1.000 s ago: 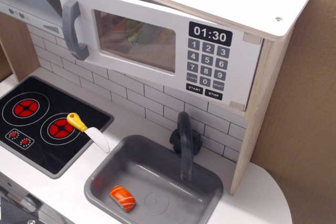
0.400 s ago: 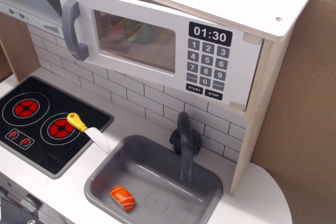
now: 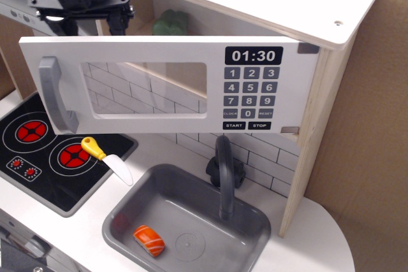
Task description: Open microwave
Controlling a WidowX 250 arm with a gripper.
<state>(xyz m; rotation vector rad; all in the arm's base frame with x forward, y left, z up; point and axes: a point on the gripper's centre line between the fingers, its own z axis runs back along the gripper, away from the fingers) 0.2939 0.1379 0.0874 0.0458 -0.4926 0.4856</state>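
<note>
The gripper (image 3: 89,20) hangs at the top left, just behind the upper edge of the microwave (image 3: 166,87) door; its fingers (image 3: 118,18) stand apart and hold nothing. The door is swung well out from the wooden cabinet, handle (image 3: 56,93) at its left end. A green object (image 3: 169,22) sits inside. Below, a knife (image 3: 105,158) lies across the stove's right edge, and an orange piece (image 3: 148,240) rests in the sink (image 3: 248,221).

The microwave door (image 3: 166,93) hangs above the sink (image 3: 248,221); the tool (image 3: 86,20) is behind its handle end (image 3: 57,93).
</note>
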